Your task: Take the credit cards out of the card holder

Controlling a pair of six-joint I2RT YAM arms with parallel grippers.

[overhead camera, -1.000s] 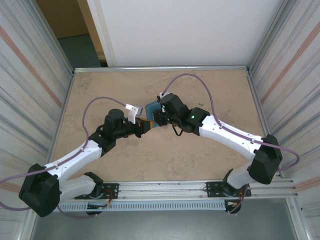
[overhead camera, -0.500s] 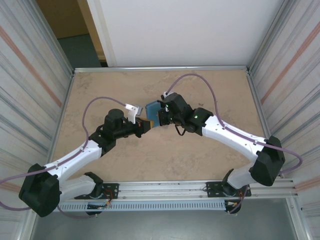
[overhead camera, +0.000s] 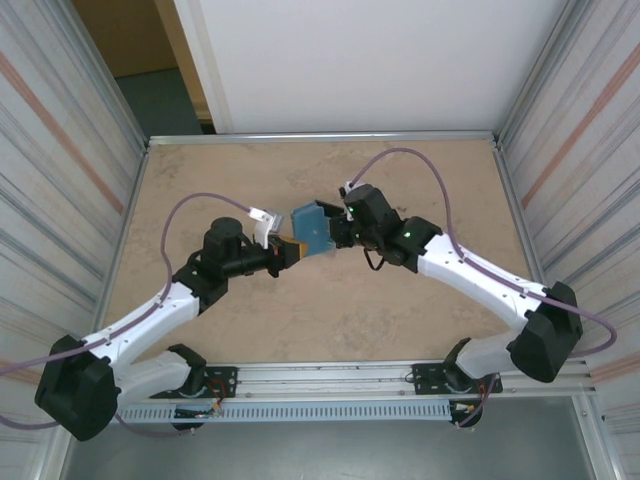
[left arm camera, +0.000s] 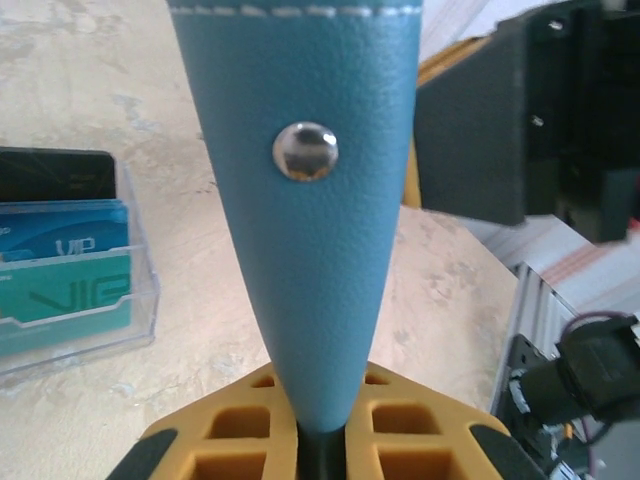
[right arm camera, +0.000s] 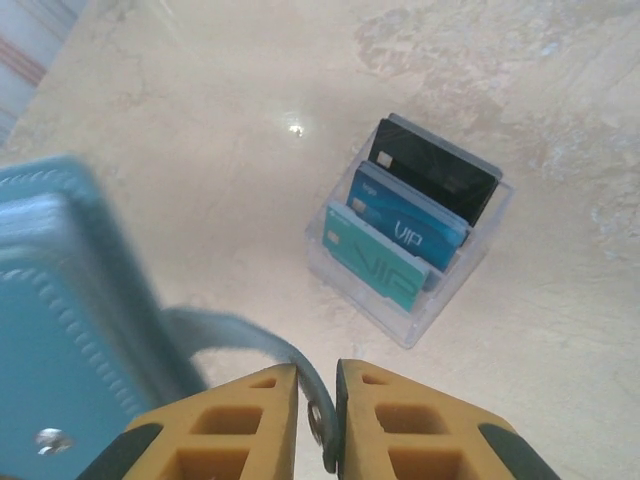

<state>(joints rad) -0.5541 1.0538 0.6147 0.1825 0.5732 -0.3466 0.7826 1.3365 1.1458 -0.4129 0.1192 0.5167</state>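
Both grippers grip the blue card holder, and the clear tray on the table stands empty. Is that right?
Not empty: the right wrist view shows the clear tray holding a black card, a blue card and a teal card. The left gripper and right gripper do grip the blue card holder.
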